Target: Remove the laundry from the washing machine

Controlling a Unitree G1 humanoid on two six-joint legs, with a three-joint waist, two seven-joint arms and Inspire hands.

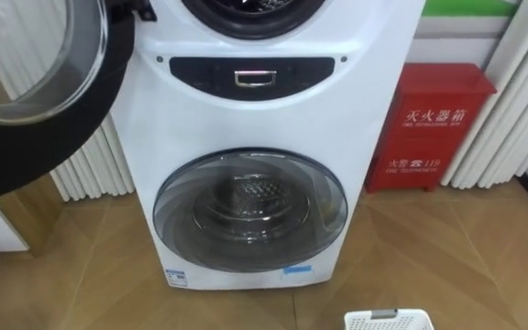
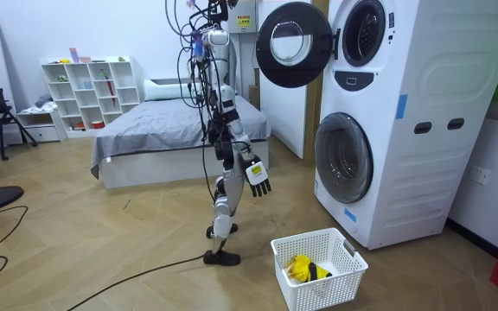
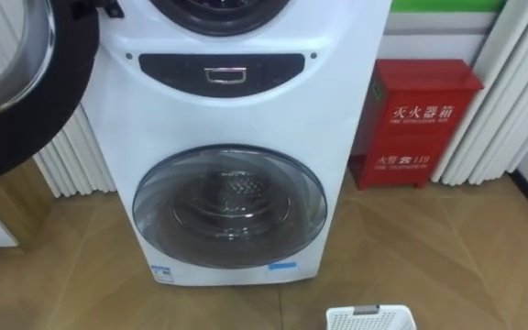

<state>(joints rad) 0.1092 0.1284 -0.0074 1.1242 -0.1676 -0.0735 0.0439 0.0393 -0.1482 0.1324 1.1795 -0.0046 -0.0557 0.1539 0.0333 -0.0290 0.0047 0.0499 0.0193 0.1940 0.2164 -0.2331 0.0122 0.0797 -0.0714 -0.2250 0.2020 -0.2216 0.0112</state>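
Note:
A white stacked washing machine [image 1: 264,110] stands right in front of me. Its upper round door [image 1: 35,82] is swung open to my left, and the dark upper drum opening [image 1: 250,14] sits at the top edge. The lower glass door [image 1: 250,211] is closed. A white laundry basket [image 2: 354,259] stands on the floor to my lower right, and its rim [image 1: 388,320] shows at the bottom edge. A yellow cloth [image 2: 299,266] lies in it. In the room view I stand upright about a step from the machine, my right hand [image 2: 258,180] hanging open and empty at my side.
A red cabinet [image 1: 438,124] stands against the wall right of the machine, with white curtains [image 1: 507,110] beside it. Behind me are a grey bed [image 2: 162,130] and a white shelf [image 2: 89,91]. The floor is wooden parquet.

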